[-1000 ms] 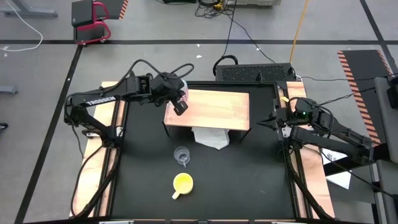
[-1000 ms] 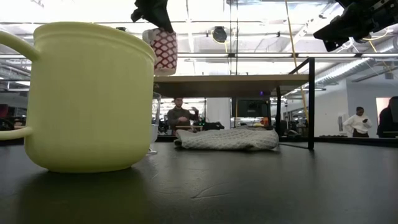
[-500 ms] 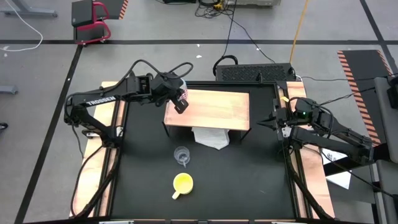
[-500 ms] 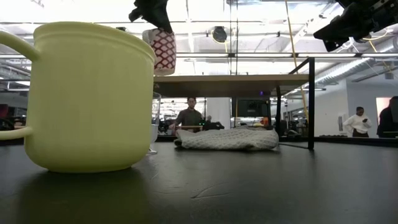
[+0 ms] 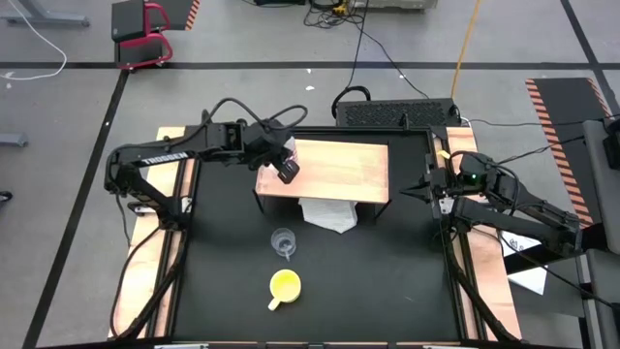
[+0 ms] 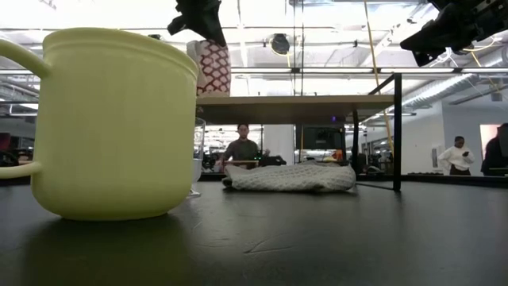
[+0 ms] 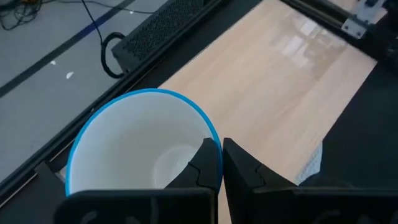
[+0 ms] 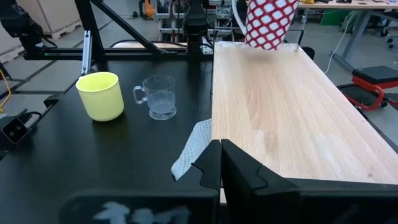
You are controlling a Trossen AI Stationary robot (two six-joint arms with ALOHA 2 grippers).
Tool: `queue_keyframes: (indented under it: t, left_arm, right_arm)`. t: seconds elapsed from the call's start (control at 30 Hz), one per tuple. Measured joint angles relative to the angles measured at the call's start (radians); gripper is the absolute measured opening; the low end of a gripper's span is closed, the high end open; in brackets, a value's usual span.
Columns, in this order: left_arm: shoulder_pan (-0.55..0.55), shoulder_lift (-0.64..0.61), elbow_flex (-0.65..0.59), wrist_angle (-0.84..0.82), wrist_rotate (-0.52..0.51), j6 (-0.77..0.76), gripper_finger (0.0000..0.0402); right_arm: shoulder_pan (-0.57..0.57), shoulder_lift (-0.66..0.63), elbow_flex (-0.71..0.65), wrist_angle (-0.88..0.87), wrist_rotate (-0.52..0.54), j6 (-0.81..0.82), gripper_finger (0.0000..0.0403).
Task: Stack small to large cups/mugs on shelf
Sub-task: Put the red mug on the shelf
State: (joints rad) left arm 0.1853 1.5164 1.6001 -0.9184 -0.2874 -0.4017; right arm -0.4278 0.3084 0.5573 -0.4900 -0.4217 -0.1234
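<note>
A white mug with a red lattice pattern and a blue rim (image 6: 213, 67) (image 8: 268, 22) hangs over the left end of the light-wood shelf (image 5: 339, 170). My left gripper (image 5: 288, 171) (image 7: 221, 152) is shut on it. A yellow mug (image 5: 285, 284) stands on its base on the black table near the front. A clear glass cup (image 5: 282, 240) stands just beyond it. My right gripper (image 5: 429, 189) (image 8: 221, 165) waits shut by the table's right edge, holding nothing. My left gripper pinches the mug's wall at the blue rim (image 7: 216, 144), one finger inside the mug (image 7: 202, 167) and one outside (image 7: 244, 169). The fingers come from above, slanting down. The mug stands upright below them, its base at the shelf's top; whether it rests there I cannot tell.
A white knitted cloth (image 5: 326, 213) lies on the table under the shelf, sticking out at its near side. The shelf's black legs (image 6: 396, 131) stand at its corners. Light wooden strips (image 5: 172, 208) run along the table's sides. People move in the room beyond.
My left gripper has rolled at the wrist while staying shut on the white mug. The mug, tilted a second ago, now stands upright over the shelf's left end.
</note>
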Motion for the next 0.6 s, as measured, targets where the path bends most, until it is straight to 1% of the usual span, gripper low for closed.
queue_keyframes:
  t: [0.2,0.53,0.6]
  left_arm:
    - [-0.022,0.001,0.0,-0.009,-0.01,0.022,0.0005]
    - [-0.11,0.001,0.0,-0.02,-0.204,0.062,0.0005]
    - [-0.124,0.001,0.0,-0.02,-0.224,0.062,0.0005]
  right_arm:
    - [0.0,0.0,0.0,0.0,0.0,0.0,0.0]
    - [0.0,0.0,0.0,0.0,0.0,0.0,0.0]
    - [0.0,0.0,0.0,0.0,0.0,0.0,0.0]
